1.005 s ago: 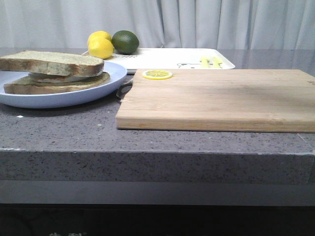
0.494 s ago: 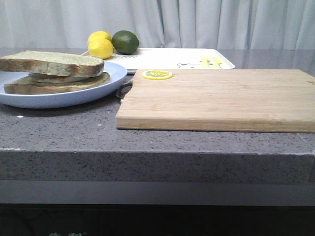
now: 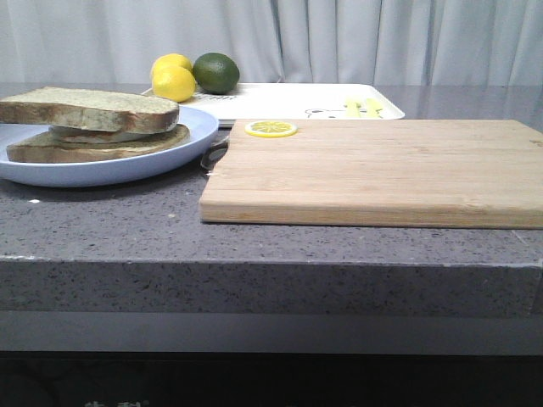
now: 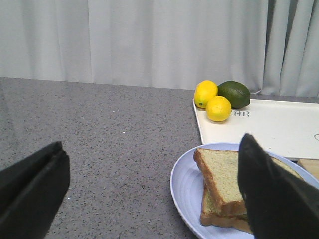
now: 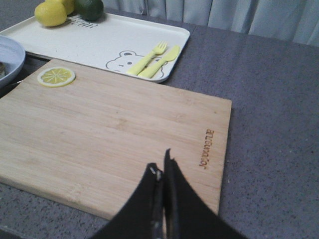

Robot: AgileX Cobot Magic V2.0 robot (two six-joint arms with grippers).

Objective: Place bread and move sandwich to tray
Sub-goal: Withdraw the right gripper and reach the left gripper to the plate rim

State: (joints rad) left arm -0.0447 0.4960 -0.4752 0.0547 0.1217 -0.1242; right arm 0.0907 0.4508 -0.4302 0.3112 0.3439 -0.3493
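Note:
The sandwich [image 3: 93, 127] sits on the pale blue plate [image 3: 127, 165] at the left of the counter. The thick bread [image 3: 89, 108] slice lies on top of the stack, and a pale layer shows between the slices. The white tray [image 3: 297, 100] lies behind the plate and the board. In the left wrist view my left gripper [image 4: 152, 199] is open and empty, above the counter just beside the plate [image 4: 187, 189] and the sandwich [image 4: 224, 181]. My right gripper [image 5: 162, 167] is shut and empty over the near edge of the wooden cutting board [image 5: 114, 129]. Neither gripper shows in the front view.
Two lemons [image 3: 174, 79] and a lime [image 3: 216, 72] rest on the tray's far left corner. A lemon slice [image 3: 271, 129] lies on the cutting board's [image 3: 373, 170] back left corner. A bear print and a yellow fork and knife show on the tray [image 5: 99, 42].

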